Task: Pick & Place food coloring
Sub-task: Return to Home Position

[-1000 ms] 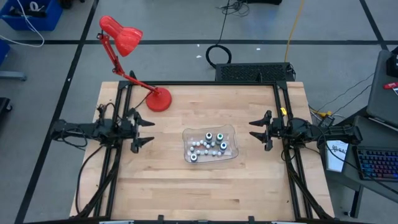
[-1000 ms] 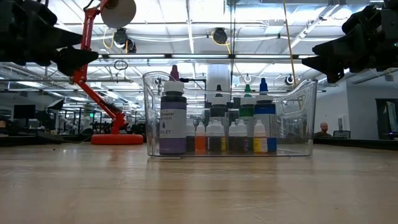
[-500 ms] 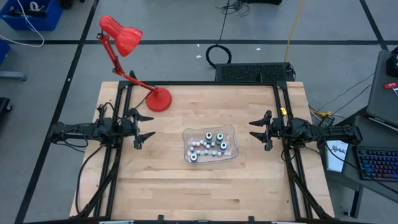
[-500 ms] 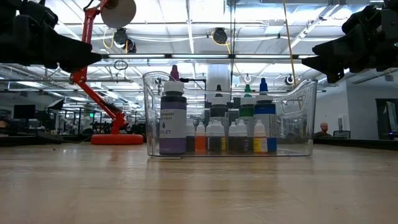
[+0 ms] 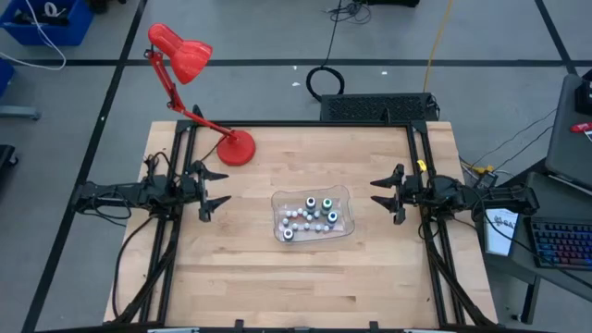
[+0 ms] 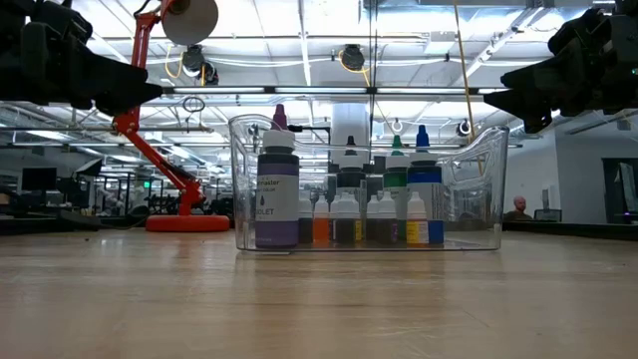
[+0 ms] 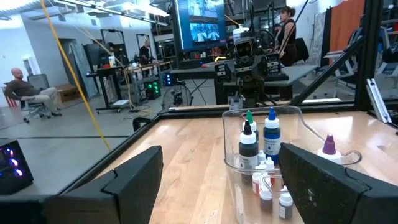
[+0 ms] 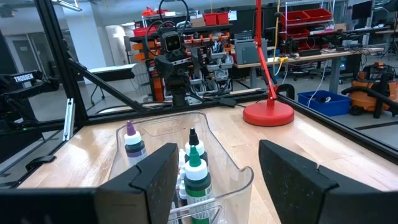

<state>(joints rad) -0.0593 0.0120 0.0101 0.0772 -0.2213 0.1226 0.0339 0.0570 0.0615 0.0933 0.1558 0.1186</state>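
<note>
The food coloring bottles (image 5: 310, 215) stand upright in a clear plastic bin (image 5: 344, 194) at the table's middle. The low view shows a violet bottle (image 6: 277, 194), several tiny bottles with pale caps (image 6: 344, 217), and taller black, green and blue bottles (image 6: 424, 189) behind them. My left gripper (image 5: 220, 188) hovers open above the table, left of the bin, and its wrist view looks at the bin (image 7: 261, 111). My right gripper (image 5: 375, 193) hovers open to the right of the bin (image 8: 161, 121). Neither touches anything.
A red desk lamp has its base (image 5: 237, 148) on the table's far left part, and its arm leans out past the far-left corner. Bare wood lies around the bin on every side. People (image 7: 25, 93) are in the room beyond the table.
My left gripper has shifted a little toward the table's far edge and rolled about its wrist, then held still. The bin and bottles have not moved.
</note>
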